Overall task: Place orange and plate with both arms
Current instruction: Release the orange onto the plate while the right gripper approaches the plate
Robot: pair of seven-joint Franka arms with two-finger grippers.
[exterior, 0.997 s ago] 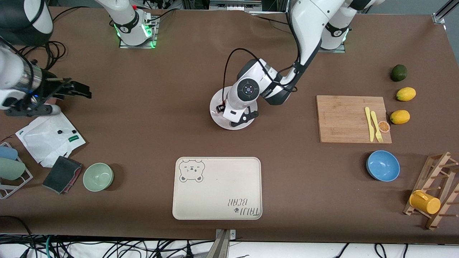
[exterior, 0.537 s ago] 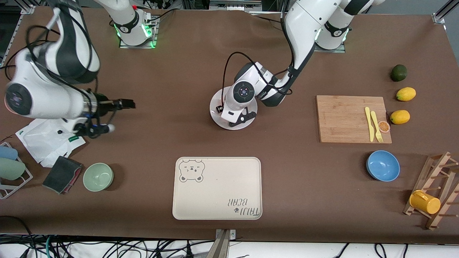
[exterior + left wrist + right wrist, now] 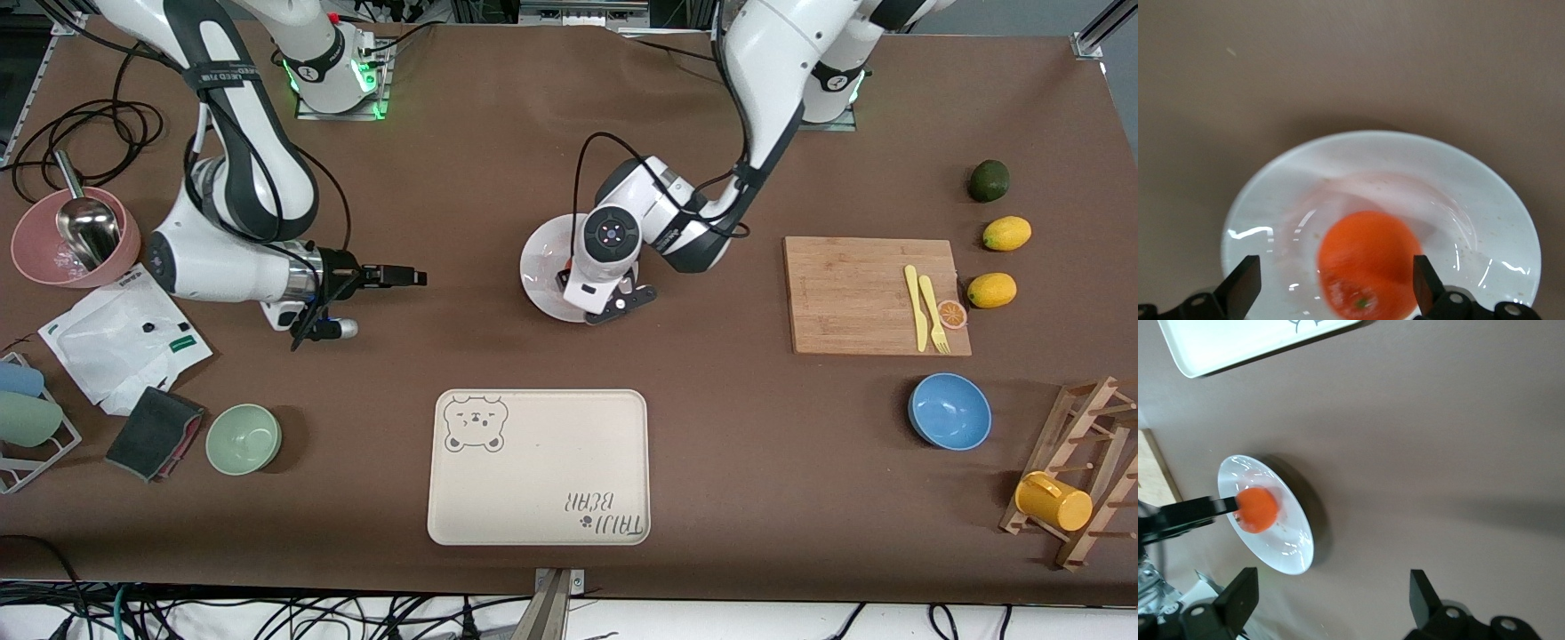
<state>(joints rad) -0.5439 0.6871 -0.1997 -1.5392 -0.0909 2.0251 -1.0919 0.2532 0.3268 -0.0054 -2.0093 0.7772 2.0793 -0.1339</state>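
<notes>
My left arm reaches from its base down to the middle of the table, its wrist bent over the round white glossy plate point(image 3: 540, 267), and my left gripper point(image 3: 1333, 285) hangs low above it with its fingers spread apart and gripping nothing. The small bright orange fruit point(image 3: 1369, 273) sits on the plate between those fingers, touching neither. My right arm stretches high and slanting down toward the plate from the right arm's end of the table, and my right gripper point(image 3: 1331, 595) stands wide open and empty, well short of the plate.
</notes>
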